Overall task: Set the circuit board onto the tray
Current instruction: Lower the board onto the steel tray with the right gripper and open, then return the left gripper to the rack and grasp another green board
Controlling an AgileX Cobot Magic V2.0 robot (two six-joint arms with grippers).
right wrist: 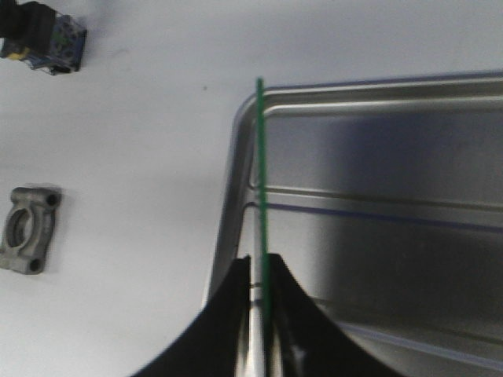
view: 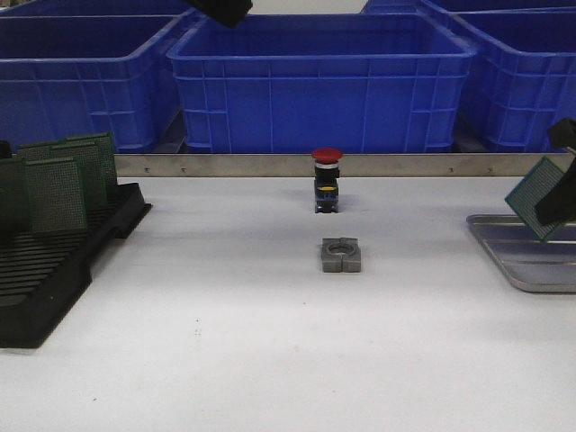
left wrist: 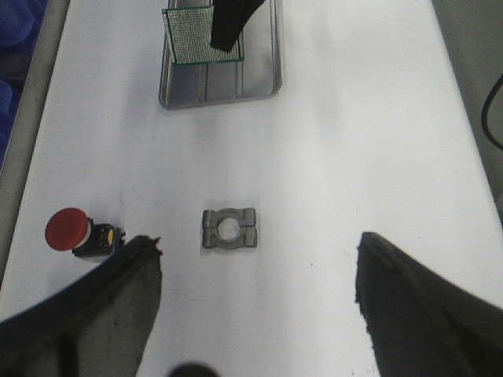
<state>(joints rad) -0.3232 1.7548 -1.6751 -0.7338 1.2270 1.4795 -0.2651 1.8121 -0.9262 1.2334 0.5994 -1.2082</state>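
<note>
A green perforated circuit board (view: 533,193) hangs tilted over the far-left end of the silver tray (view: 522,256) at the table's right edge. My right gripper (view: 556,205) is shut on it. The right wrist view shows the board edge-on (right wrist: 261,157), pinched between the black fingers (right wrist: 228,314), just inside the tray's rim (right wrist: 236,157). In the left wrist view the board (left wrist: 187,35) hangs above the ridged tray (left wrist: 259,78). My left gripper (left wrist: 258,253) is open and empty, high above the table's middle.
A black slotted rack (view: 54,261) at the left holds several more green boards. A red push button (view: 327,178) and a grey metal clamp block (view: 341,256) stand mid-table. Big blue bins (view: 315,81) line the back behind a metal strip.
</note>
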